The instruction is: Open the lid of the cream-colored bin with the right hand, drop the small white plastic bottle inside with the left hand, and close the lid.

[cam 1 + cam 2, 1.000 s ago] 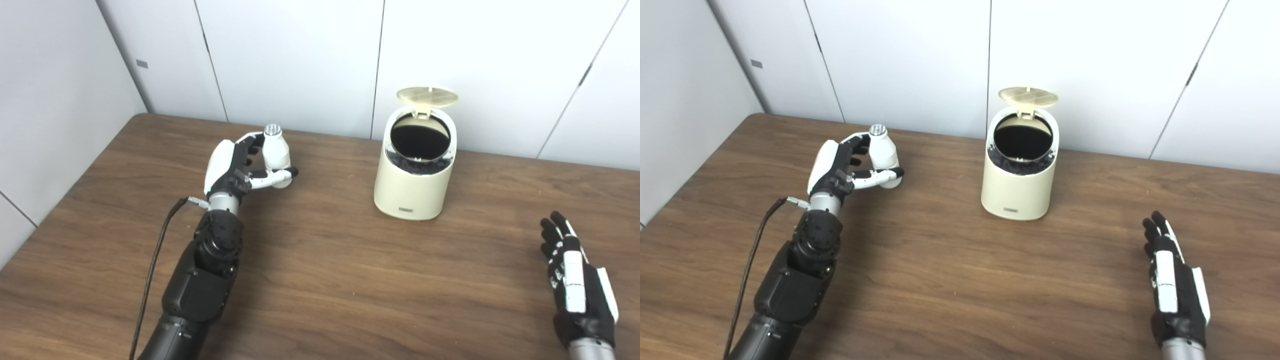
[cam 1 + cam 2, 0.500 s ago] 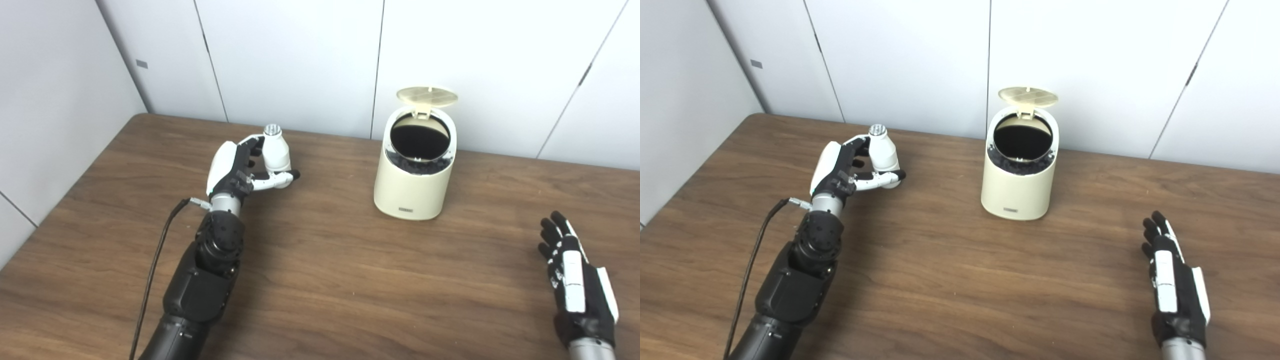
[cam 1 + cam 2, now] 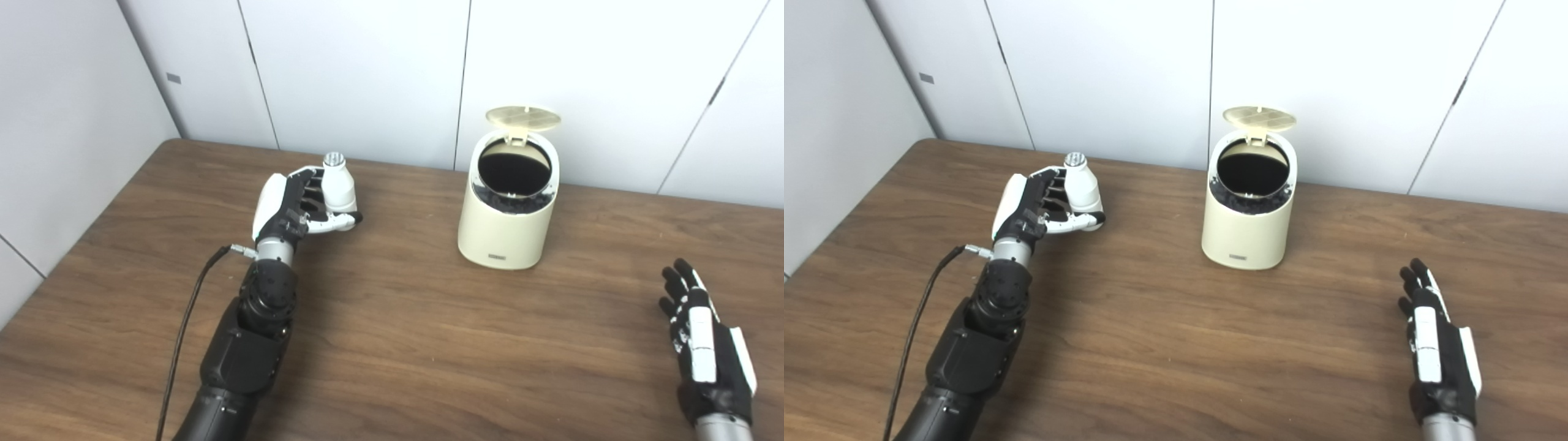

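Your left hand (image 3: 293, 205) is wrapped round the white bottle (image 3: 336, 187), which sits upright on the desk (image 3: 398, 318), well left of the bin (image 3: 508, 208) w/ lid (image 3: 522, 117) already up. Right hand (image 3: 704, 343) rests spread, holding nothing. Grip looks low and partial, so the bottle may tip or slip on lift, or clip the bin's rim.

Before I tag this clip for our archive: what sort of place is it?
Probably a lab or office test corner: a bare wood-grain table against plain white wall panels, holding only a small cream bin and a white bottle.
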You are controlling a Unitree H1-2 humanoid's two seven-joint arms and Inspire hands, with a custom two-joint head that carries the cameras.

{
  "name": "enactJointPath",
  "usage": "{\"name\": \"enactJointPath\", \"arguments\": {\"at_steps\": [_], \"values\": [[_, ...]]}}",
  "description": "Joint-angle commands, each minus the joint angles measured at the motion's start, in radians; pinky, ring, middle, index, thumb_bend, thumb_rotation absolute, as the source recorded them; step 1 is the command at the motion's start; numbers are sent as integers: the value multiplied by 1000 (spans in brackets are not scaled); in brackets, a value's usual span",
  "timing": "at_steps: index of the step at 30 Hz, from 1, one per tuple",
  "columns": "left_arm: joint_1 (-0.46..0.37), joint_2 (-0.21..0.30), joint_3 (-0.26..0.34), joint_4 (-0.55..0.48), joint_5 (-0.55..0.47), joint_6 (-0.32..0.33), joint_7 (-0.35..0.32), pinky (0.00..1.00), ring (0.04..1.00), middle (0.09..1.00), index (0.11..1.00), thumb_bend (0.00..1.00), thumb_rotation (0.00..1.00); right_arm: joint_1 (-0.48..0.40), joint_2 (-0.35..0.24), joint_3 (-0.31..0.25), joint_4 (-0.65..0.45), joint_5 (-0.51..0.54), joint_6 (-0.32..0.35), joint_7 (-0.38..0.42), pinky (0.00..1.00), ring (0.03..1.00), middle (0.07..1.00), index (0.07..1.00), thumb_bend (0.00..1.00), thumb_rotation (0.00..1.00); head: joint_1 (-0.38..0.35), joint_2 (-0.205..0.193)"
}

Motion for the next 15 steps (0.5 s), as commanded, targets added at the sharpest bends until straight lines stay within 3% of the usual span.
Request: {"name": "enactJointPath", "arguments": {"at_steps": [1, 2, 4, 8, 15], "values": [[-50, 0, 13, -14, -8, -27, 20, 527, 592, 626, 630, 771, 12, -17, -7, 0, -35, 3, -18, 7, 942, 966, 933, 956, 586, 993, -1, 1], [-50, -2, 15, -12, -11, -33, 23, 505, 568, 604, 548, 621, 30, -16, -8, -1, -35, 5, -19, 8, 925, 964, 930, 956, 580, 995, -1, 1], [-54, -14, 26, 0, -20, -53, 43, 492, 545, 550, 501, 547, 18, -15, -7, -2, -36, 14, -24, 11, 905, 959, 924, 954, 583, 989, -2, 1], [-59, -24, 35, 17, -26, -78, 62, 487, 490, 507, 467, 507, 0, -15, -6, -8, -41, 41, -19, 16, 917, 957, 911, 950, 582, 964, -2, 1], [-61, -23, 27, 31, -23, -110, 63, 468, 479, 508, 460, 501, 0, -15, -14, -9, -42, 42, -25, 17, 937, 953, 896, 947, 593, 972, -6, 2]]}}
